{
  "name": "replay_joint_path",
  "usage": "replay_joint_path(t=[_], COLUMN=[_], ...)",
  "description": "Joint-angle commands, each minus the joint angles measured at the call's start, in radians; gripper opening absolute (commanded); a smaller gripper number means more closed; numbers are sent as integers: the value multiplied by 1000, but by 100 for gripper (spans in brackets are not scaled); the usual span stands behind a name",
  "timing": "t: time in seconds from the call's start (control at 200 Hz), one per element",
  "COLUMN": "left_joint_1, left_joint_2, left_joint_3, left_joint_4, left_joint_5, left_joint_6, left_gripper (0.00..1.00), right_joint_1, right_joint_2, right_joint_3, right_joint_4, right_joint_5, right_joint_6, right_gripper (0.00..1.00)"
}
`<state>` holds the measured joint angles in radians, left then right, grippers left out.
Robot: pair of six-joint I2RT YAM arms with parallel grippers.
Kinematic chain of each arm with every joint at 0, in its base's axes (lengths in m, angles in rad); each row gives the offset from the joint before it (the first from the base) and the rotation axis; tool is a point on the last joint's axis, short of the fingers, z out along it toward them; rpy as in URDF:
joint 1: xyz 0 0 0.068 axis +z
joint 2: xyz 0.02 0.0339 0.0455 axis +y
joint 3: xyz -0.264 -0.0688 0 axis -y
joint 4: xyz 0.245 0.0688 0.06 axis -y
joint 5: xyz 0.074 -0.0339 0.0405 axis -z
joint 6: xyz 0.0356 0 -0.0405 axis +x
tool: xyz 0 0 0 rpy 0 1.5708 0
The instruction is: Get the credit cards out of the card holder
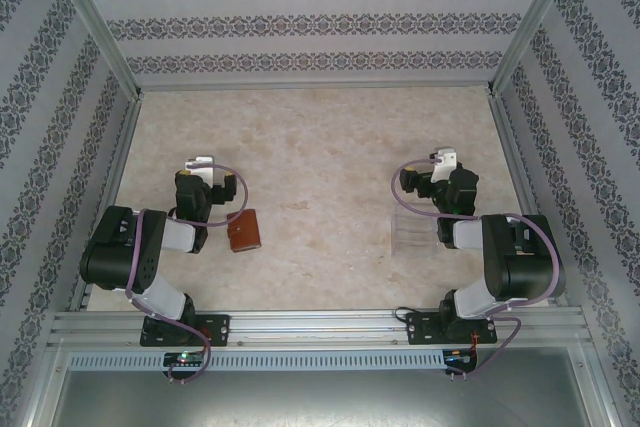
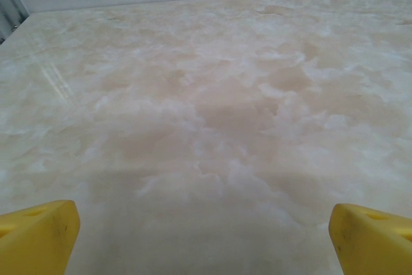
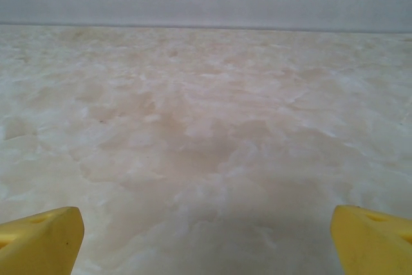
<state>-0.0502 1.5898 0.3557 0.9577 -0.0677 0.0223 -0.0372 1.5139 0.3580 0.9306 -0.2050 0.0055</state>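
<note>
Card holder (image 1: pixel 246 231) blurry, clear tray (image 1: pixel 410 233) partly hidden

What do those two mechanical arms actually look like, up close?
Both the left arm and right arm are chunky black jointed housings linked by pale silver-white tubes, bolted to an aluminium rail. A thin mauve cable loops along each. Each wrist carries a small white block, and the fingers are bright yellow wedges.
</note>
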Motion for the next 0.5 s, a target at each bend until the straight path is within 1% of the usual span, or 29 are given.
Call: replay_joint_path(t=[0.0, 0.16, 0.215, 0.35, 0.435, 0.495], left_joint_1=[17, 16, 16, 15, 13, 13], left_joint_2=[-3, -7, -32, -130, -165, -186], left_joint_3=[19, 14, 20, 57, 89, 136], left_joint_4=[6, 15, -13, -170, -258, -381], left_joint_5=[-27, -40, -58, -112, -129, -150], left_joint_6=[-15, -14, -21, -36, -41, -61], left_gripper=[100, 100, 100, 100, 100, 100], right_joint_1=[3, 27, 39, 60, 65, 68], right_joint_2=[9, -10, -41, -132, -176, -205], right_joint_3=[18, 19, 27, 66, 96, 130], right_joint_4=[4, -6, -47, -216, -300, -399], right_joint_5=[44, 90, 99, 127, 142, 146], right_joint_6=[22, 10, -5, -12, -3, 5], right_gripper=[98, 98, 98, 98, 98, 98])
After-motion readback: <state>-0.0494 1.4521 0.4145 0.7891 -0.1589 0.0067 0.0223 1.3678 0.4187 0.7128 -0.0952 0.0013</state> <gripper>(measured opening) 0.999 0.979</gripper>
